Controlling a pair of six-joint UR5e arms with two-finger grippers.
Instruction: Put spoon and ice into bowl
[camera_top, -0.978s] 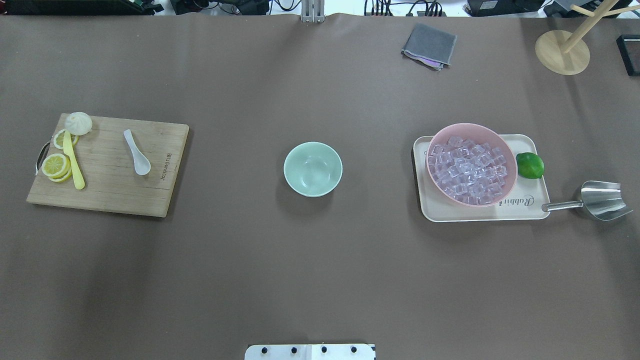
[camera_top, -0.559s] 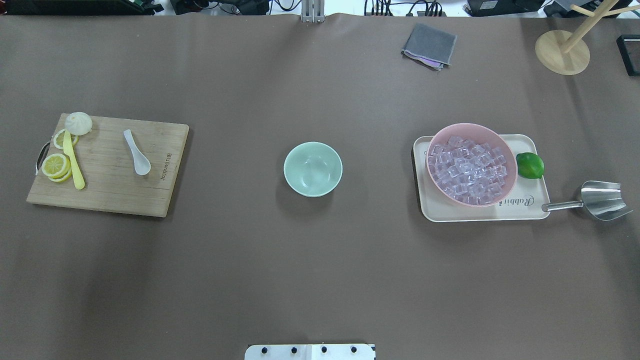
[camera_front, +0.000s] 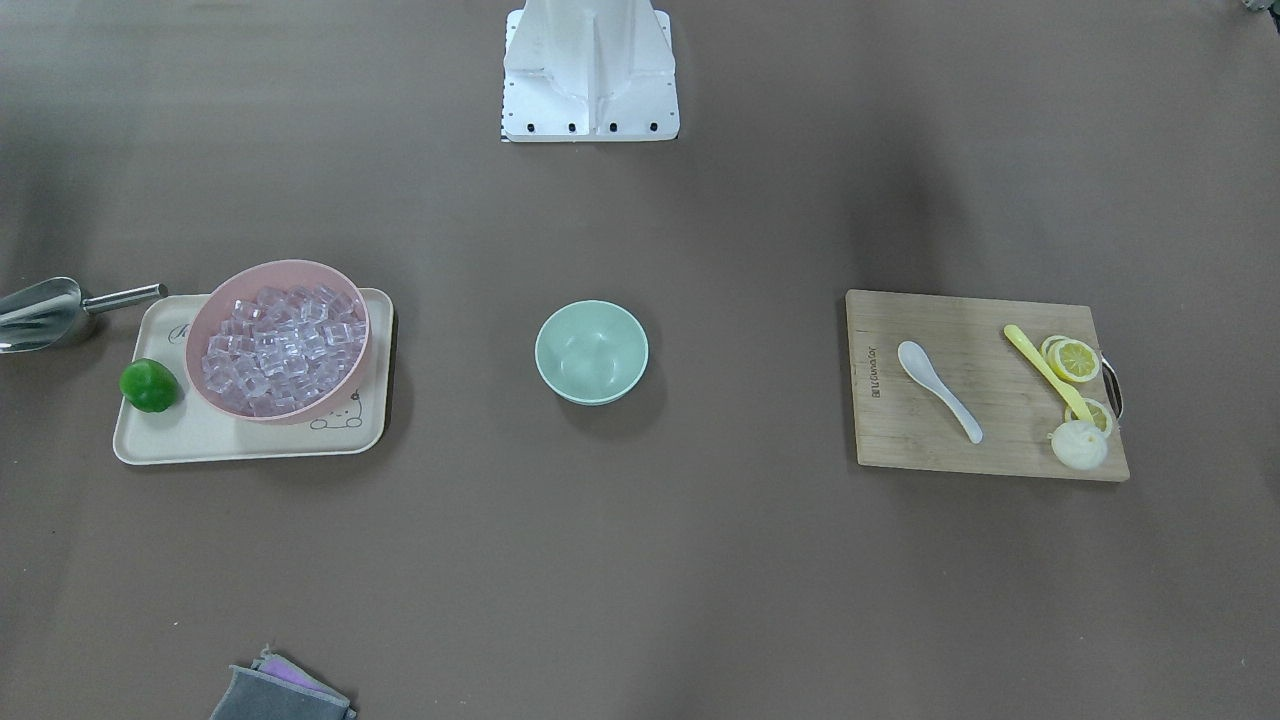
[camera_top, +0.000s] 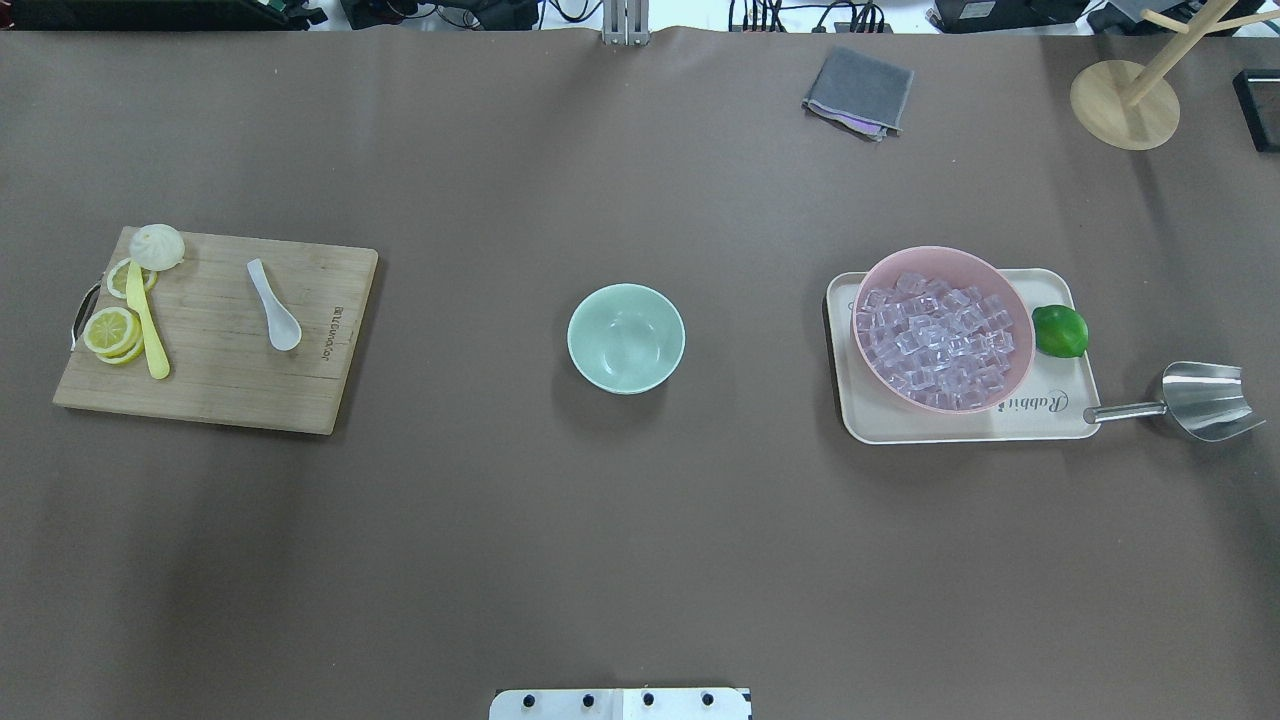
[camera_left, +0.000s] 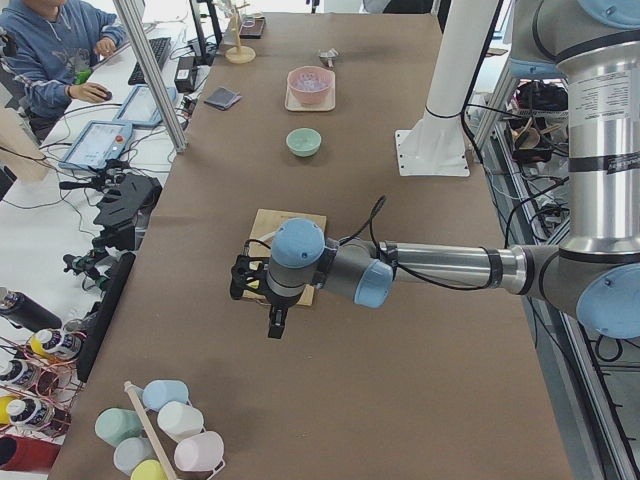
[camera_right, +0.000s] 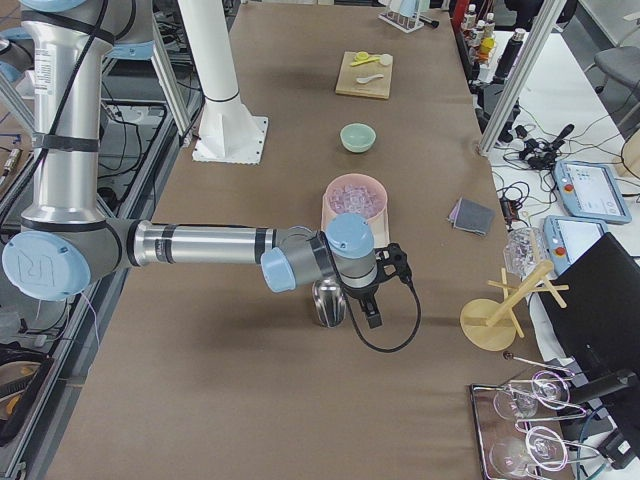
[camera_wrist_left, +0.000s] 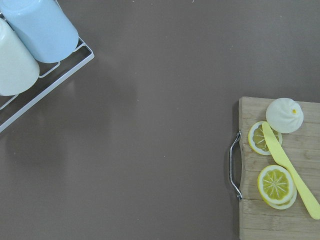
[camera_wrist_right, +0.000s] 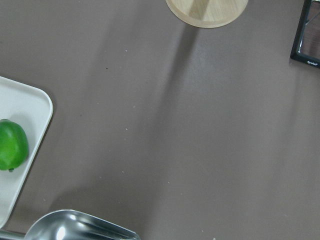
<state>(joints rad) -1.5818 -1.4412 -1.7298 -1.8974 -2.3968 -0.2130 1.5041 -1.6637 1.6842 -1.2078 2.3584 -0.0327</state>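
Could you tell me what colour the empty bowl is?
The bowl is mint green, clearest in the overhead view.

Your robot's left arm (camera_left: 440, 266) and right arm (camera_right: 200, 243) are silver tubes with pale blue joint caps (camera_left: 297, 243); black cables (camera_right: 412, 318) loop to the black left claw (camera_left: 274, 328) and right claw (camera_right: 371, 318).

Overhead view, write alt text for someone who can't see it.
An empty mint-green bowl sits in the middle of a brown table. To its left, a white spoon lies on a wooden cutting board with lemon slices; to its right, a pink bowl of ice and a lime sit on a beige tray, a steel scoop beside it.
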